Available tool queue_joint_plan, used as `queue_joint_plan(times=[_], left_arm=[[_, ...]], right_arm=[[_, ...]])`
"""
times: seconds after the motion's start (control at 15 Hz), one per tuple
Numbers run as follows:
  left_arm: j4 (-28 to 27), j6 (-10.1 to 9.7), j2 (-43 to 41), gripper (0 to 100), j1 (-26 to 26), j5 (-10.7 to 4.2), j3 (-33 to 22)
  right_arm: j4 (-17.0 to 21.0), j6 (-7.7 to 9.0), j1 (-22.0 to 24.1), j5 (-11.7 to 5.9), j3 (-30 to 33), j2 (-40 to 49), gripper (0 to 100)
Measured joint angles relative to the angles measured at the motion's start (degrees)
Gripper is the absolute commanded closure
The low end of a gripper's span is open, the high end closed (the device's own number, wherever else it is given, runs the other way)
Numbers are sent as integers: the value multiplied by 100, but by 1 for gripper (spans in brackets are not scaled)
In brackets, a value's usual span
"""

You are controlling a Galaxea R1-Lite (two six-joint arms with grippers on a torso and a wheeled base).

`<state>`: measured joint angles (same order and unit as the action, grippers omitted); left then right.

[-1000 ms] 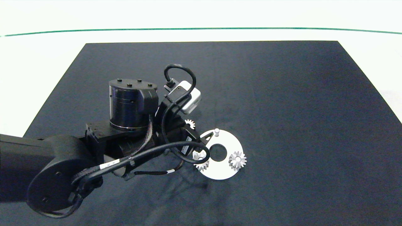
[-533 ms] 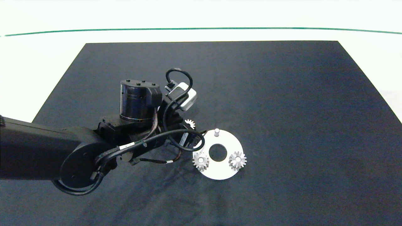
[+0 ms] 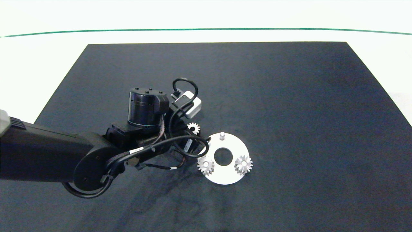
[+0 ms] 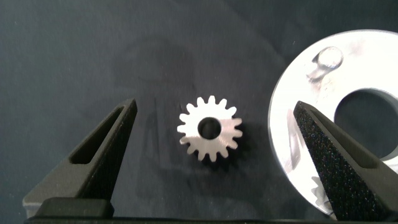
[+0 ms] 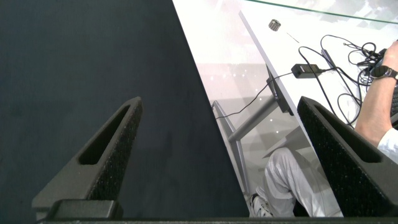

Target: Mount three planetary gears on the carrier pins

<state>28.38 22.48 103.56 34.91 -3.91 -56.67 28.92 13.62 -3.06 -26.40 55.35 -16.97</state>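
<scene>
Squarely between left tool (image 4: 211, 134) fingers: gear (image 4: 209, 128)

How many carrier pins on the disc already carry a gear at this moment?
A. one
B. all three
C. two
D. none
C: in the head view two gears sit on pins of the disc, one pin stands bare, and the third gear lies on the mat between the open left gripper fingers.
</scene>
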Motion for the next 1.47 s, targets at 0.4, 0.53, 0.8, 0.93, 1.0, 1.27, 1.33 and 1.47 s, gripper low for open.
queue_joint_plan(times=[0.4,0.53,0.8,0.93,1.0,1.27,1.33,1.47], left_arm=[[6,15,88,11,-132,116,23],[41,15,90,16,-184,139,23],[80,17,96,23,-241,190,43],[85,17,96,28,-251,191,56],[89,15,96,29,-254,191,67],[98,15,96,37,-262,212,116],[106,15,99,40,-262,216,124],[229,17,104,43,-261,223,191]], right_arm=[[10,0,1,0,63,0,0],[10,-1,6,0,63,0,0],[5,2,9,2,69,-6,0],[5,2,11,2,94,-20,0],[2,5,9,2,101,-23,0],[5,7,9,0,107,-37,0],[2,7,9,2,107,-39,0],[0,5,9,2,123,-41,0]])
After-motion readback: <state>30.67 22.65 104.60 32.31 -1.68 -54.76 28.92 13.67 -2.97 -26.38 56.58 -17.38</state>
